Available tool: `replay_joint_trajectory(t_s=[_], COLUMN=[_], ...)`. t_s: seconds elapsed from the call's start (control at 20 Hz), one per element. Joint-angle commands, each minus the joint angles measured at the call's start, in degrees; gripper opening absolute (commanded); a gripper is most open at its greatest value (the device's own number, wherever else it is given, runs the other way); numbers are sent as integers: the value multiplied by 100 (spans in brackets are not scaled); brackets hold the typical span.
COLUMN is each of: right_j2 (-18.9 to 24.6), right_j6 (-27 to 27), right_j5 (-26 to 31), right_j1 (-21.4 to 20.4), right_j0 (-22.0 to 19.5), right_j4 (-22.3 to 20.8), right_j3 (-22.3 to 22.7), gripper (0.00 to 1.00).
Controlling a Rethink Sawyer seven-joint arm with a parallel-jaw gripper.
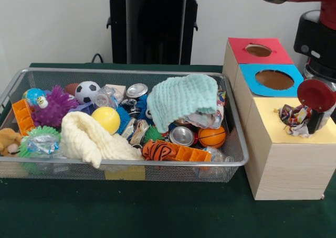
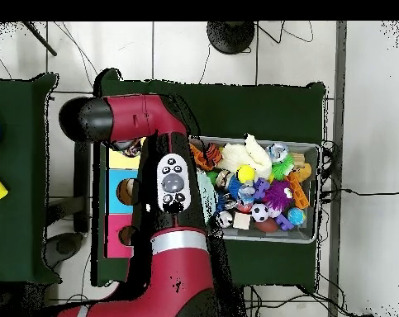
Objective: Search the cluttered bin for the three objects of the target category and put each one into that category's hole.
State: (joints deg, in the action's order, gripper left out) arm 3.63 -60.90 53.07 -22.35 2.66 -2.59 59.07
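A patterned cloth (image 1: 294,120) lies bunched at the hole of the yellow-topped box (image 1: 270,115). My gripper (image 1: 314,117) hangs right beside it, over the box's right side; its grip on the cloth is hidden. In the wire bin (image 1: 121,72) a teal cloth (image 1: 181,99) drapes over cans at the right. A cream cloth (image 1: 89,136) lies front left, and a tiger-striped cloth (image 1: 160,150) lies at the front. In the overhead view my arm (image 2: 173,182) covers part of the boxes beside the bin (image 2: 314,194), where the cream cloth (image 2: 244,155) shows.
A blue-topped box (image 1: 249,73) and a red-topped box (image 1: 239,46) stand behind the yellow one, each with a round hole. The bin also holds several balls, crushed cans, spiky toys and orange plastic pieces. Green cloth covers the table.
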Motion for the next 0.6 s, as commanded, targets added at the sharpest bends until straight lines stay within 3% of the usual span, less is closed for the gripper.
replay_joint_trajectory(t_s=[0.05,0.6], right_j2=[-70,-298], right_j6=[-1182,-1558], right_j5=[529,950], right_j1=[192,248], right_j0=[-70,-3], right_j4=[-40,66], right_j3=[740,631], gripper=[0,0])
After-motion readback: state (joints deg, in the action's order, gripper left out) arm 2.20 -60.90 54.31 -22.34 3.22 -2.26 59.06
